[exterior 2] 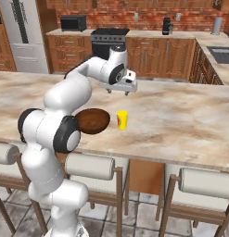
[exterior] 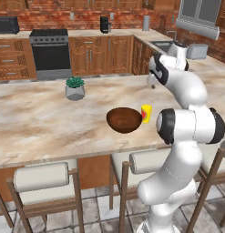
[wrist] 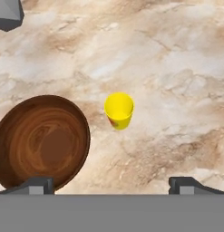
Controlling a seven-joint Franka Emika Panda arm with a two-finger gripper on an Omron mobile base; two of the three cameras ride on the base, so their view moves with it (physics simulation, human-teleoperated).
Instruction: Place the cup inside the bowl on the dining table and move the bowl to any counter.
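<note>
claw [exterior 2: 117, 91]: released, above desk [exterior 2: 181, 115] | cup [wrist: 119, 110]: upright, just beside bowl [wrist: 41, 141], apart

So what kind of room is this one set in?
A rendered home kitchen: a black stove set among wooden cabinets against a red brick wall, a microwave, and a marble island table with stools.

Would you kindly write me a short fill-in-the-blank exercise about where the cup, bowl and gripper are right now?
1. The yellow cup stands upright on the dining table, ____ the bowl, not in it.
2. The bowl holds ____.
3. The gripper hangs above the table with its fingers ____.
4. The plant pot is ____ in colour.

Missing words: beside; nothing; open; grey
</note>
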